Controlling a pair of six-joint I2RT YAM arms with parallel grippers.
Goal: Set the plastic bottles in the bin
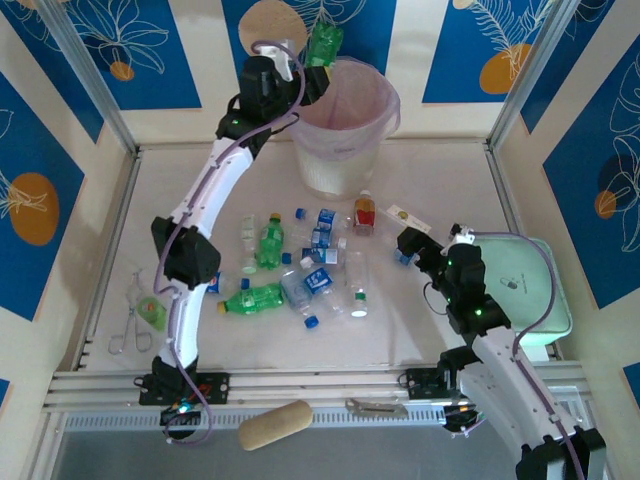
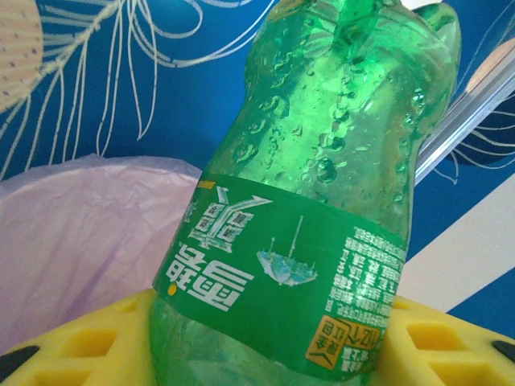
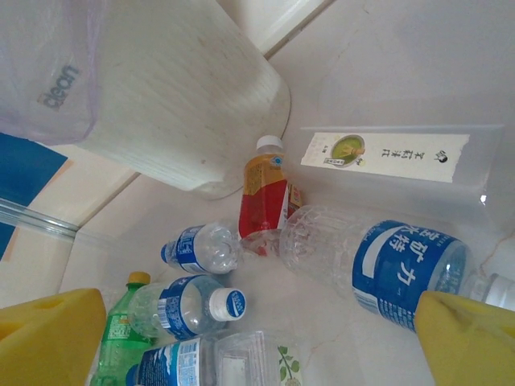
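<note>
Left end effector grips green bottle by bin rim.
Centre over bin, then release; right end effector open, empty.

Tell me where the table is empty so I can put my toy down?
Bare table lies between the bin and the tray, and in the far left corner beside the left arm. The middle is crowded with bottles.
</note>
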